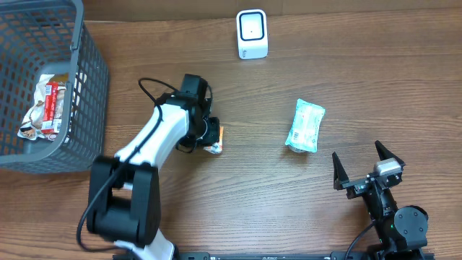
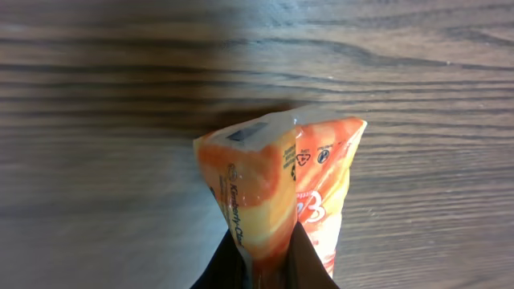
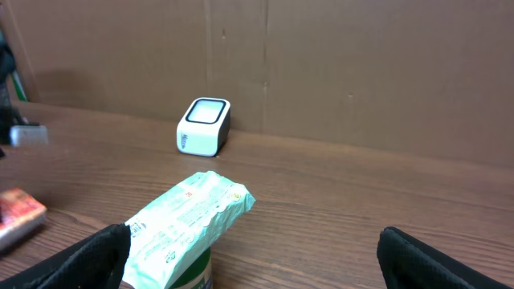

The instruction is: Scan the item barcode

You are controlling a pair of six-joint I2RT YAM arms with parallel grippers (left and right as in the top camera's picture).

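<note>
Overhead: left gripper (image 1: pixel 208 136) clamped on orange packet (image 1: pixel 216 141), mid-table. Barcode scanner (image 1: pixel 252 34) at far edge. Green wipes pack (image 1: pixel 305 126) right of centre. Grey basket (image 1: pixel 90 79) at far left corner. Right gripper (image 1: pixel 356 153) by near edge, jaws wide apart, holding nothing.
Left wrist: fingers (image 2: pixel 221 269) pinch packet's end.
Right wrist: wipes pack just ahead, scanner beyond.

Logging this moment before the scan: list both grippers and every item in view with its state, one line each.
left gripper: shut on the orange packet
right gripper: open, holding nothing
orange packet: pinched at one end, well short of the scanner
scanner: standing upright, nothing presented to it
green pack: propped tilted on a can, untouched
basket: upright, holding a crumpled packet
crumpled packet: lying on the basket floor
</note>
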